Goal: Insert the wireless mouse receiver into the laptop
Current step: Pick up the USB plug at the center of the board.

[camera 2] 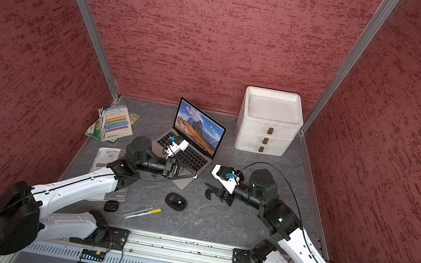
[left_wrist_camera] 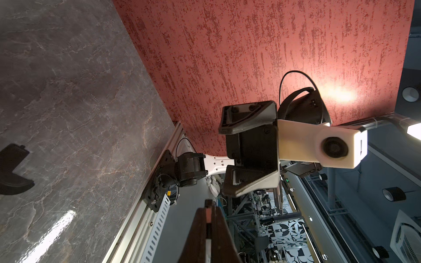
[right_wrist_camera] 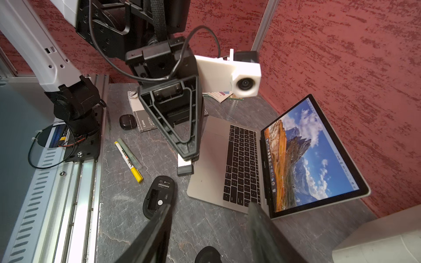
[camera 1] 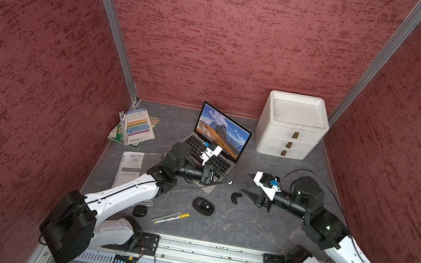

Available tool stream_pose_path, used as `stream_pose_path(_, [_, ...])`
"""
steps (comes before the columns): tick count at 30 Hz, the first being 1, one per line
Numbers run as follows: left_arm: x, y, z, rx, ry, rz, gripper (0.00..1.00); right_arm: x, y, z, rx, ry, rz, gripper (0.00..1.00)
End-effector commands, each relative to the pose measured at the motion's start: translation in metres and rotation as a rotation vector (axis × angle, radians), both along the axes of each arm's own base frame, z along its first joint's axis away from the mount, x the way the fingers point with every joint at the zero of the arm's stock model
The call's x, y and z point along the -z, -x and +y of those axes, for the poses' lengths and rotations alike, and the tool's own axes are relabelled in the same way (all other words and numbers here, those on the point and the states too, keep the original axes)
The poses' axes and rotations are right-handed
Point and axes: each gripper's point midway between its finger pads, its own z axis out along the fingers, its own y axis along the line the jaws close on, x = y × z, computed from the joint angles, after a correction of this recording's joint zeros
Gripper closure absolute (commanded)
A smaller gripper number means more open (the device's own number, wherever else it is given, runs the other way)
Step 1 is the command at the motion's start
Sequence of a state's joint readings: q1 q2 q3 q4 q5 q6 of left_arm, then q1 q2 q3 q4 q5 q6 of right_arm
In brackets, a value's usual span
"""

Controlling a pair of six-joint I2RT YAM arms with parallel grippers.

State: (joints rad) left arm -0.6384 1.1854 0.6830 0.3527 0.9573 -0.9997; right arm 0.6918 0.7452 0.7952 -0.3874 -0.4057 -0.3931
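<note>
The left gripper [right_wrist_camera: 186, 154], jaws pressed tight on the wireless mouse receiver [right_wrist_camera: 185, 168], holds it just by the palm-rest edge of the laptop [right_wrist_camera: 241, 159], seemingly offering it for a handover, while the right gripper [right_wrist_camera: 210, 206] hangs spread and empty near the laptop's side, likely coming to take the receiver.

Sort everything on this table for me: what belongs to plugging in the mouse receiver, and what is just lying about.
Belongs to the job:
- laptop
- receiver, pinched in the left tool
- upturned mouse
- its loose battery cover

Just lying about:
- white drawer unit
- two pens
- leaflets
- booklet
- small black case
</note>
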Motion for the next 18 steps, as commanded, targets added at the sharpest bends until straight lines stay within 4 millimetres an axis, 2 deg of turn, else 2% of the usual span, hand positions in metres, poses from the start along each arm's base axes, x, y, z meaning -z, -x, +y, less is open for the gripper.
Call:
stream_pose_path(1, [-0.002, -0.003, 0.0, 0.005, -0.018, -0.03, 1.0, 0.014, -0.002, 0.001, 0.033, 0.076, 0.067, 0.48])
stream_pose_path(10, [-0.003, -0.002, 0.0, 0.002, -0.016, -0.017, 1.0, 0.02, -0.006, 0.027, 0.066, 0.155, 0.016, 0.49])
stream_pose_path(18, [-0.002, -0.002, -0.001, 0.005, -0.015, -0.01, 1.0, 0.006, -0.005, 0.032, 0.087, 0.108, -0.052, 0.54])
